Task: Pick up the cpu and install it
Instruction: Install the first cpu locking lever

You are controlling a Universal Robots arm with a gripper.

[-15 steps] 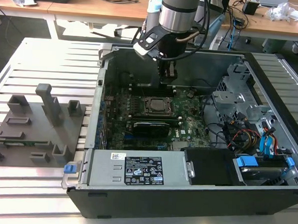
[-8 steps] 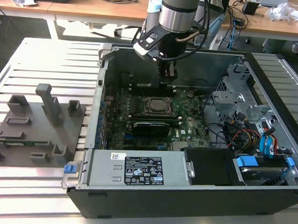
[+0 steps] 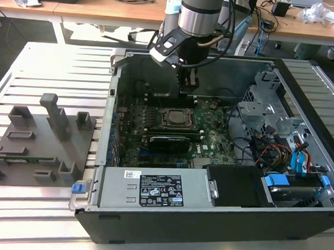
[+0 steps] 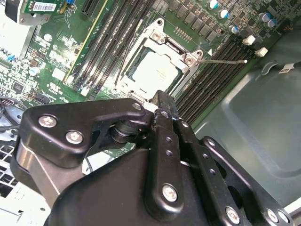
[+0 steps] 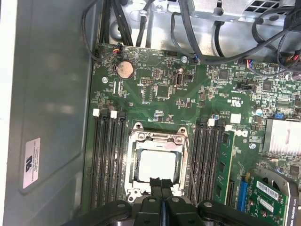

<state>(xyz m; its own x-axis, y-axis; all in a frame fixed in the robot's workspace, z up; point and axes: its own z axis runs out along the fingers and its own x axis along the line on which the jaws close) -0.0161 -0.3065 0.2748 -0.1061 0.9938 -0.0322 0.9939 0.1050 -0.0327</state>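
Cpu point(image 5: 157, 165) lies in socket point(image 5: 157, 138), just beneath claw point(image 5: 160, 181) tips. Claw is pinched closed and empty. Placement looks done; can't tell if it's latched.

Seen from beside the bench: the arm point(image 3: 198, 12) ends in a brushed silver-grey cylinder with a pale blue cap point(image 3: 173, 2), black cables point(image 3: 230, 33) looping alongside. Its gripper point(image 5: 161, 183) is matte black, with flat rounded link plates point(image 4: 84, 123) pinned by bright silver screws point(image 4: 169, 192).
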